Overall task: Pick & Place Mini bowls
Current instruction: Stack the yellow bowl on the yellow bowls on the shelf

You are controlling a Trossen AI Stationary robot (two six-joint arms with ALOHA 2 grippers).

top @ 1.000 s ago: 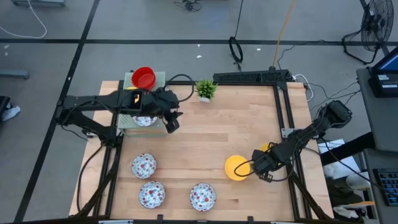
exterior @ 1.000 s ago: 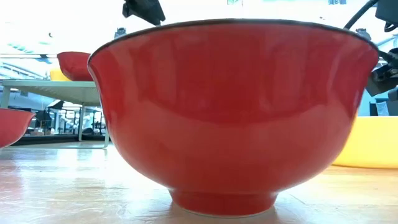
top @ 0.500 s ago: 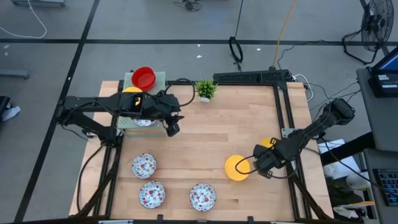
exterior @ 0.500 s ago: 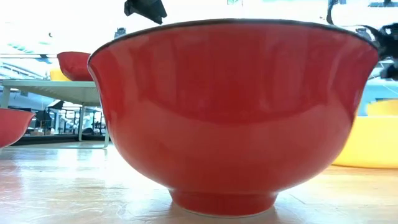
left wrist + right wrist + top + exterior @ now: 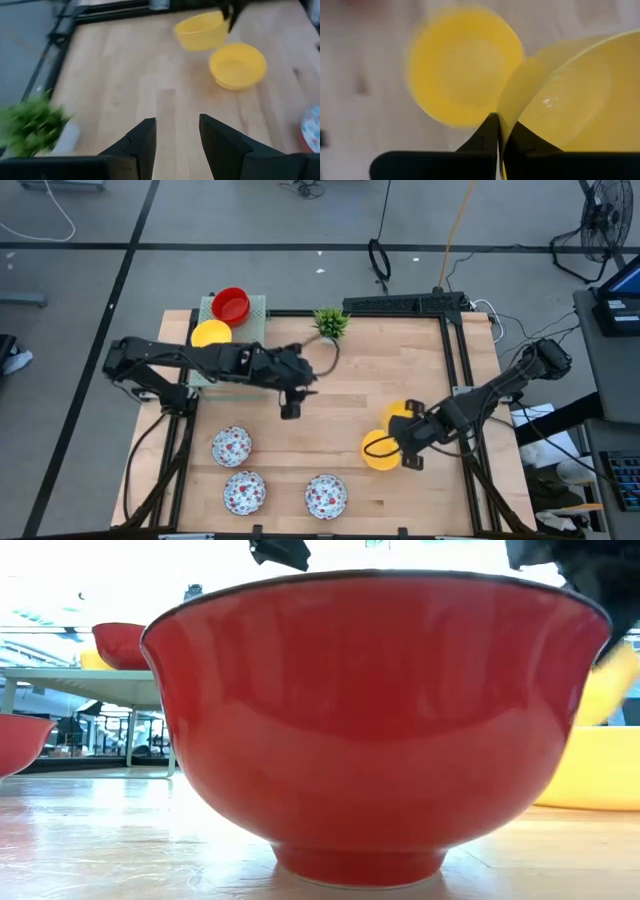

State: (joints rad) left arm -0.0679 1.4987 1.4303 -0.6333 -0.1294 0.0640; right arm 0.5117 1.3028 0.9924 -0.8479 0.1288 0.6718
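Right tool (image 5: 408, 432) clenched on the rim of a yellow mini bowl (image 5: 398, 416), rim pinched between its fingers (image 5: 492, 131); the bowl is tilted and lifted clear of the table (image 5: 400, 360), right of centre. Second yellow bowl (image 5: 379, 450) sits on the table just near-left of the held one, partly overlapped by it from above.

Left tool (image 5: 290, 406) out over mid-table, fingers (image 5: 142, 145) parted, grasping nothing; bare wood beneath.

Far-left corner: a raised stand (image 5: 255, 308) carrying a red bowl (image 5: 231, 305) and a yellow bowl (image 5: 211, 334). Near-left: three white floral bowls — (image 5: 231, 446), (image 5: 244, 492), (image 5: 325, 495). Green potted plant (image 5: 330, 323) at the far edge, centre.

Low view mostly filled by a red bowl (image 5: 375, 720) close to the lens.
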